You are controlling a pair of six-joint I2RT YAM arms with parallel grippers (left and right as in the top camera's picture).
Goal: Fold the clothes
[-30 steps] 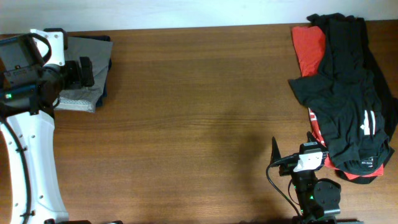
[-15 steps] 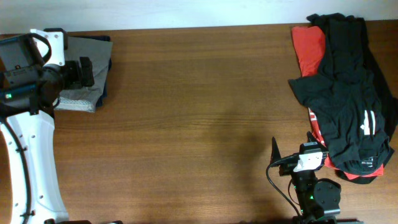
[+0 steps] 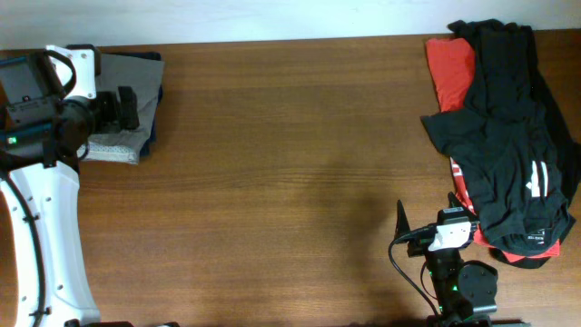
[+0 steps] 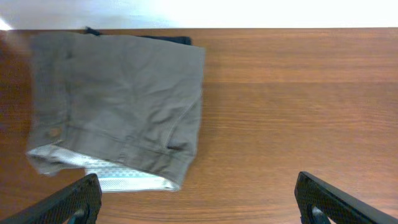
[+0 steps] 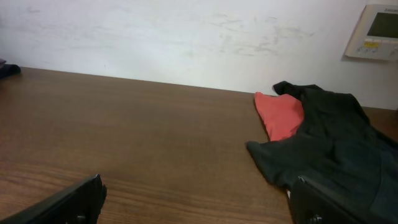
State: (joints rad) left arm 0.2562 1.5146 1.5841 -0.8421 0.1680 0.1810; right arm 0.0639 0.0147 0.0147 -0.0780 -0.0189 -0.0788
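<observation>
Folded grey-brown garment lies at the far left corner of the table. The left gripper hangs over that corner, fingers spread wide, holding nothing. At the table's right end, a black white-marked garment is heaped over a red garment. The right gripper is at the table's near edge, wide and empty.

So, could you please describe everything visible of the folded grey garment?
The grey garment is folded into a rough rectangle, lying flat at the table's far left corner. The cloth looks woven, grey-brown and mildly creased, with stitched seams and a small button. A pale lining shows along its near edge. A dark cloth peeks out beneath its far edge. The open left gripper has no grip on it.
</observation>
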